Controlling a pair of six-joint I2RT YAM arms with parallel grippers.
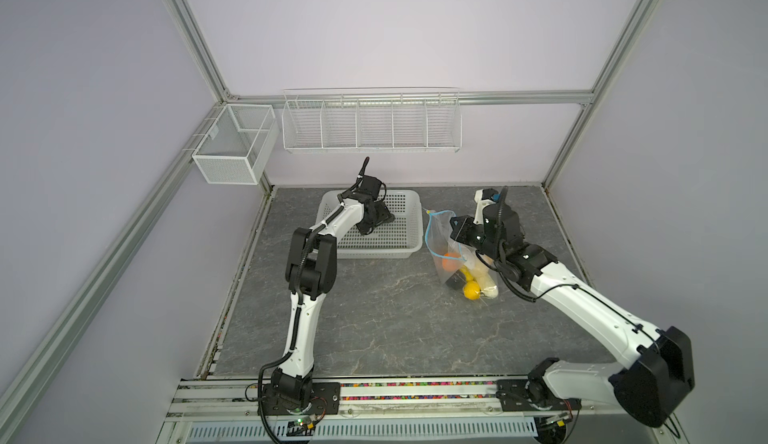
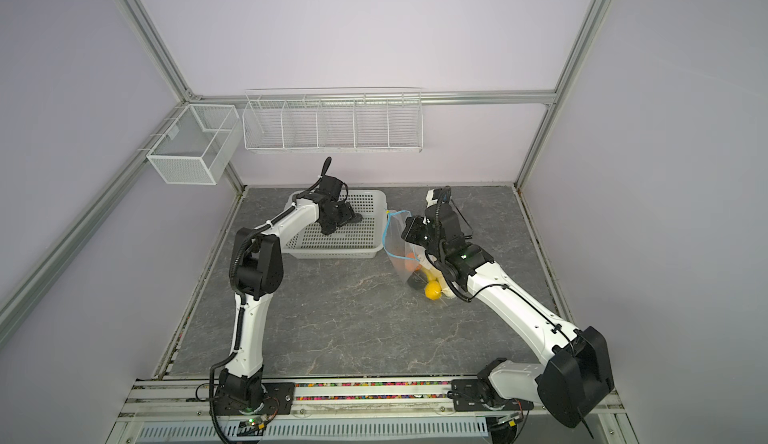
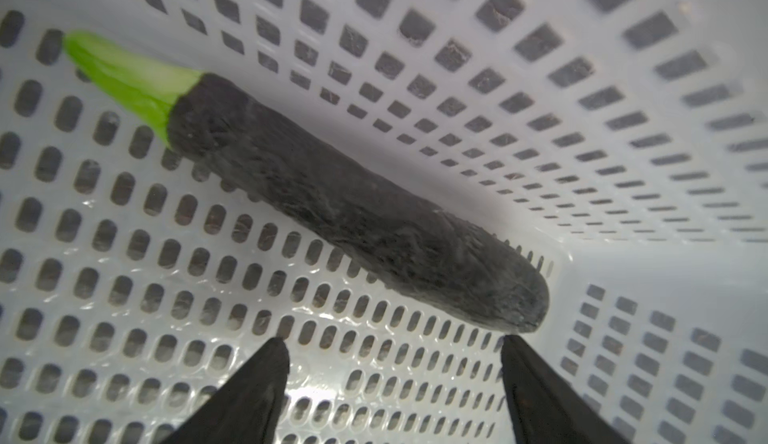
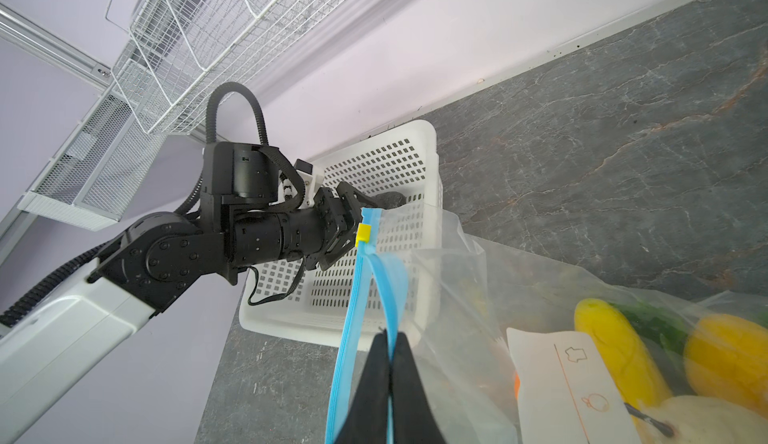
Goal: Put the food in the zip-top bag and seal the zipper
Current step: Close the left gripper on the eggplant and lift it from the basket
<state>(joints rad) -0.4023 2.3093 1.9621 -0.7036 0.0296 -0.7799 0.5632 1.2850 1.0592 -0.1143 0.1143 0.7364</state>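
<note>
The left claw (image 3: 395,340) is down inside the white basket (image 1: 374,252). Its two fingers are spread wide apart and nothing is between them. A long dark veggie (image 3: 353,213) with a bright green stem lies on the basket floor, along the wall. The round end of the veggie is just beside one black fingertip (image 3: 509,340). It is too hard to tell if they touch. It is the only food seen in the basket.

The clear bag (image 1: 436,242) sits on the gray table (image 1: 374,329), just beside the basket. The right claw (image 4: 388,336) is pinched tight on one side of the blue zipper (image 4: 353,317) and holds the bag's top edge up. The other side of the blue strip hangs away from it, so the mouth of the bag gapes toward the basket. A little yellow slider (image 4: 363,233) sits at the far end of the zipper.

The bottom of the bag rests on the table with food in it. In both top views a yellow ball (image 1: 471,290), an orange ball (image 1: 449,264) and a pale beige piece (image 1: 486,281) show through the plastic. The right wrist view also shows a long yellow piece (image 4: 615,346) and something dark green (image 4: 656,321) behind it. A white label (image 4: 561,379) with small drawings is on the bag's side.
</note>
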